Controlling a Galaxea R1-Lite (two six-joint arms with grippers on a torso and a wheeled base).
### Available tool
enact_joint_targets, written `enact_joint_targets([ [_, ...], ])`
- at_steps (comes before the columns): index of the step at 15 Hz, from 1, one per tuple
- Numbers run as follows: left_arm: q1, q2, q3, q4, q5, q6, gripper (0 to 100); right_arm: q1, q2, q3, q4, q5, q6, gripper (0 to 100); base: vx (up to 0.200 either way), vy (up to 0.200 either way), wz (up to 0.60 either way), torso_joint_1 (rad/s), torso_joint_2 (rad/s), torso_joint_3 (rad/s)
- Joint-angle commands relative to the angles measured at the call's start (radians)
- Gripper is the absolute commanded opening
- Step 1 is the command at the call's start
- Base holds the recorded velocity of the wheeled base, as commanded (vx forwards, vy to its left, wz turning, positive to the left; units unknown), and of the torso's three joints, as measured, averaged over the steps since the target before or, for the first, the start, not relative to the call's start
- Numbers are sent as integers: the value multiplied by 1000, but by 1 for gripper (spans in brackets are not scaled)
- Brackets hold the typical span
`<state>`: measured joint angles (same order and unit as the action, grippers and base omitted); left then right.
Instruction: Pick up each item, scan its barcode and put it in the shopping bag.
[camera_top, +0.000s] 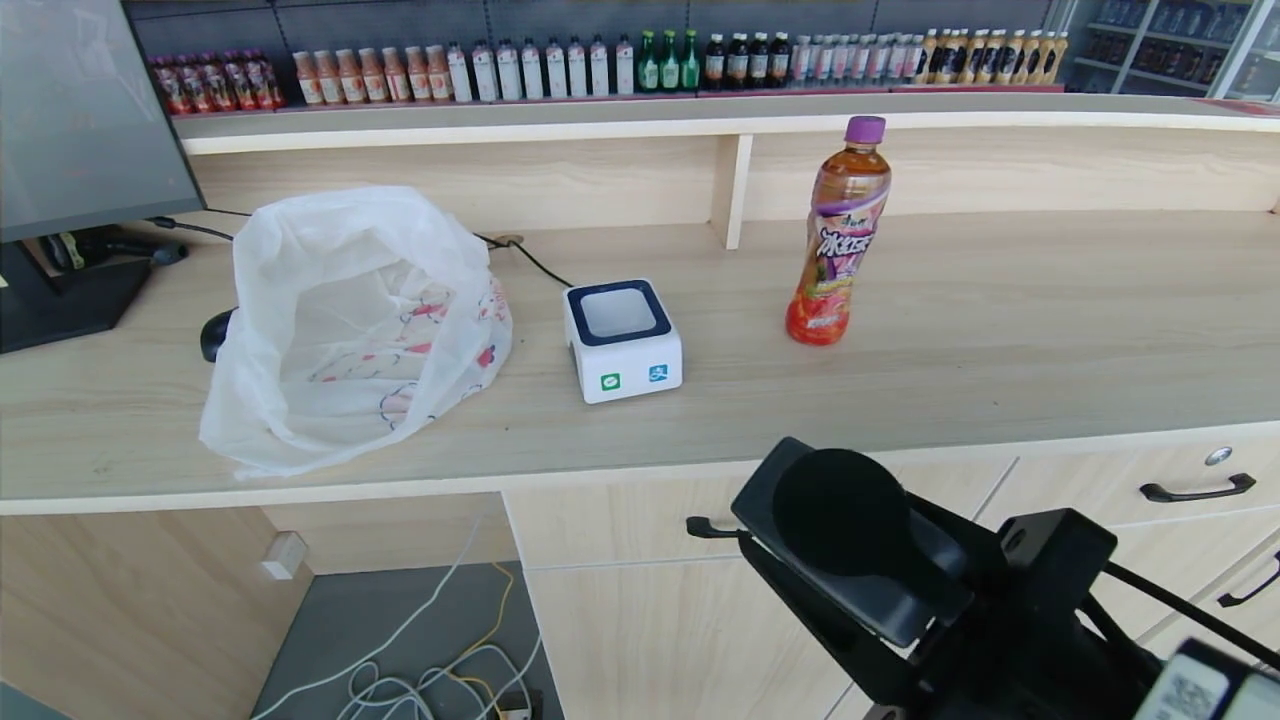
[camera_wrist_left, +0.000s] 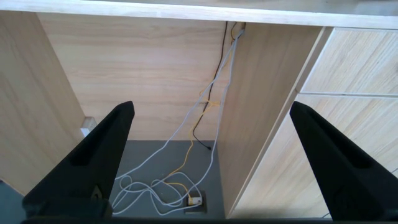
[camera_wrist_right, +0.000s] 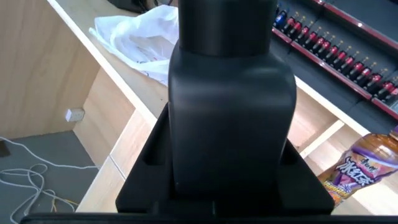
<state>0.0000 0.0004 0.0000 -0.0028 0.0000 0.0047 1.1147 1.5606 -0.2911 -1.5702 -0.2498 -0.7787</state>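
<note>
On counter (camera_top: 1050, 330), bottle (camera_top: 838, 235) upright, right of scanner (camera_top: 622, 340) and shopping bag (camera_top: 350, 320); left hand (camera_wrist_left: 211, 107) apart; right hand (camera_top: 845, 515) obscured, cannot tell.

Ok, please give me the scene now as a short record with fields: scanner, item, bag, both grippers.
scanner: white box on the counter, window up
bottle: upright, right of the scanner, apart from it, not touched by the left gripper; right gripper's contact cannot be told
shopping bag: left of the scanner, mouth open toward the robot
left gripper: open, below the counter
right gripper: below the counter edge, before the drawers
</note>
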Motion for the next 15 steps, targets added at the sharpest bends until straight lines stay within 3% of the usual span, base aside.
enact_joint_targets([
  [1,0,0,0,0,0,0,100,8,36,3,-1,17,-24,0,0,0,0,0,0,0],
  [8,0,0,0,0,0,0,100,54,19,-62,-1,35,-231,0,0,0,0,0,0,0],
  [15,0,0,0,0,0,0,100,111,-34,-22,-1,35,-283,0,0,0,0,0,0,0],
])
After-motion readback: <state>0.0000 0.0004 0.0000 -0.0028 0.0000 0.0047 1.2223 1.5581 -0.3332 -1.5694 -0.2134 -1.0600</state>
